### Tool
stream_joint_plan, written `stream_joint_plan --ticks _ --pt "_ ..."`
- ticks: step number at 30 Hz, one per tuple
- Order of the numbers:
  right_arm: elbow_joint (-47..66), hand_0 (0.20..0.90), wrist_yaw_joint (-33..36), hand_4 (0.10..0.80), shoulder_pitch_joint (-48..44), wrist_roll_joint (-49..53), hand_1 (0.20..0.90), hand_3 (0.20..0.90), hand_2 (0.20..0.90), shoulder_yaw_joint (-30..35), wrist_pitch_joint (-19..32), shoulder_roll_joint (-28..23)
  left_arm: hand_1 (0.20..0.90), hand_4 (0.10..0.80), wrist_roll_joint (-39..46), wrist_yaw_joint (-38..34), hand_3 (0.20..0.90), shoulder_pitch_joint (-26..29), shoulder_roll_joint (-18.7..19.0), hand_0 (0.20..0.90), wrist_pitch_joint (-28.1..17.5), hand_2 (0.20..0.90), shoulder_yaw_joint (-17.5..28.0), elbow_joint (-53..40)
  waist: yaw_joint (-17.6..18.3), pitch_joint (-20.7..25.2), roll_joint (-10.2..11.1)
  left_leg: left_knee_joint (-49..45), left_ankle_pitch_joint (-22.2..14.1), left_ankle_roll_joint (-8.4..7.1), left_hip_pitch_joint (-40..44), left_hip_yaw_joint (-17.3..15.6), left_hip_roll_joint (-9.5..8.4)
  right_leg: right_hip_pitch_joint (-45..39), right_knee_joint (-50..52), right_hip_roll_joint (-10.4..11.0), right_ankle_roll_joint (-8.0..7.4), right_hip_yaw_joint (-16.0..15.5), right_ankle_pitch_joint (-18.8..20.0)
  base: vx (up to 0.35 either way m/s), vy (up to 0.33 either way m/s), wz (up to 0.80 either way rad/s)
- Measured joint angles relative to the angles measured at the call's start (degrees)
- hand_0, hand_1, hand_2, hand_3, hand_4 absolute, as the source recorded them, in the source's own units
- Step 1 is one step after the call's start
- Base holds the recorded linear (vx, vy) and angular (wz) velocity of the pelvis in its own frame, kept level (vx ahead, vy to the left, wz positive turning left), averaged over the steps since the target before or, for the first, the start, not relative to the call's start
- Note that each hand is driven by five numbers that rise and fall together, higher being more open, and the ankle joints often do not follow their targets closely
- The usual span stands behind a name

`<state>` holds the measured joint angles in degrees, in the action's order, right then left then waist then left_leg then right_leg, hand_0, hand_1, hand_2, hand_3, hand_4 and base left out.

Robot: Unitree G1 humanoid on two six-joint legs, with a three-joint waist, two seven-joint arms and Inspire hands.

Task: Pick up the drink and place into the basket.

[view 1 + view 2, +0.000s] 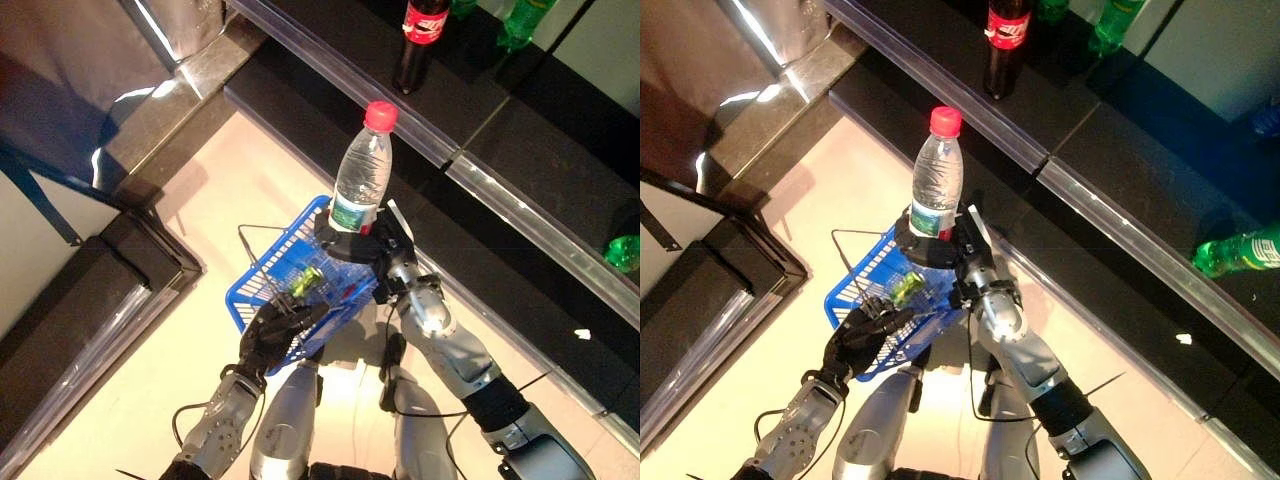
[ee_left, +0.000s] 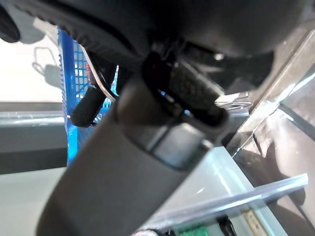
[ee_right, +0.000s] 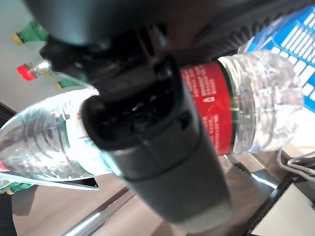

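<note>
My right robot hand [image 1: 372, 243] grasps the water bottle [image 1: 362, 170] upright above the blue basket [image 1: 262, 280]; my left robot hand [image 1: 272, 332] clasps the basket's wire handle.

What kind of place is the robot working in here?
Probably a shop or a mock-up of one: bottled drinks such as a cola bottle and a green bottle stand along dark shelving, and the left hand holds a blue shopping basket.

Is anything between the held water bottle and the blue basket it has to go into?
Nothing visible blocks it. The right hand grips the water bottle upright at the blue basket's far rim, above its open top. The left hand holds the handle. A small green item already lies inside.
</note>
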<state>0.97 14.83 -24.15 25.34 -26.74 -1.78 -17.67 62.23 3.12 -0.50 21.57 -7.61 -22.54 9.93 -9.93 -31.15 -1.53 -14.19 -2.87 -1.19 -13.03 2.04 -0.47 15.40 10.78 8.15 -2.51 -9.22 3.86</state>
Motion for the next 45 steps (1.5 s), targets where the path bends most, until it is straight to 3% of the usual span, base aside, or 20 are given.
stream_joint_plan --ticks 12,25,33,40,45 --pt "-9.77 0.300 4.04 0.100 -0.01 1.12 0.300 0.200 0.300 -5.86 -0.30 2.44 0.300 0.100 1.56 8.56 0.200 3.09 2.75 0.300 2.86 0.300 -3.74 -4.43 -1.14 0.00 0.00 0.24 0.08 -0.13 -0.22 1.67 -0.36 -0.26 0.59 0.46 -0.10 -1.62 -1.04 0.013 0.000 0.06" --pt "-23.71 0.300 7.61 0.100 -4.30 -3.17 0.300 0.200 0.300 -6.26 -2.11 4.70 0.300 0.100 4.80 19.98 0.200 5.74 4.74 0.300 9.71 0.300 -3.94 -4.43 -2.64 -0.02 -0.04 0.38 0.08 -0.13 -0.43 3.28 -1.02 0.23 2.86 1.81 -0.40 -3.07 -3.01 0.028 0.007 0.07" --pt "-37.29 0.300 8.48 0.100 -7.71 -2.63 0.300 0.200 0.300 -6.18 -2.17 6.02 0.300 0.100 4.52 22.00 0.200 6.16 7.70 0.300 12.23 0.300 -4.95 -4.43 -3.39 -0.03 -0.08 0.40 0.08 -0.11 -0.45 3.46 -1.58 0.74 4.17 2.16 -0.64 -3.10 -3.76 0.012 -0.001 0.02" --pt "-46.28 0.300 8.44 0.100 -10.50 5.82 0.300 0.200 0.300 -3.86 -2.01 7.35 0.300 0.100 3.97 22.86 0.200 7.02 8.69 0.300 13.89 0.300 -5.60 -4.43 -4.23 -0.03 -0.24 0.17 0.10 -0.10 -0.36 3.79 -1.89 0.83 5.28 2.99 -0.78 -3.29 -4.28 0.005 -0.003 0.03" --pt "-56.39 0.300 6.99 0.100 -13.92 20.65 0.300 0.200 0.300 2.02 -1.33 10.52 0.300 0.100 1.85 22.93 0.200 8.24 8.73 0.300 16.31 0.300 -5.99 -4.43 -4.27 -0.02 -0.31 0.19 0.12 -0.06 -0.35 3.86 -1.95 0.85 5.36 3.07 -0.77 -3.32 -4.42 0.000 0.000 0.00"
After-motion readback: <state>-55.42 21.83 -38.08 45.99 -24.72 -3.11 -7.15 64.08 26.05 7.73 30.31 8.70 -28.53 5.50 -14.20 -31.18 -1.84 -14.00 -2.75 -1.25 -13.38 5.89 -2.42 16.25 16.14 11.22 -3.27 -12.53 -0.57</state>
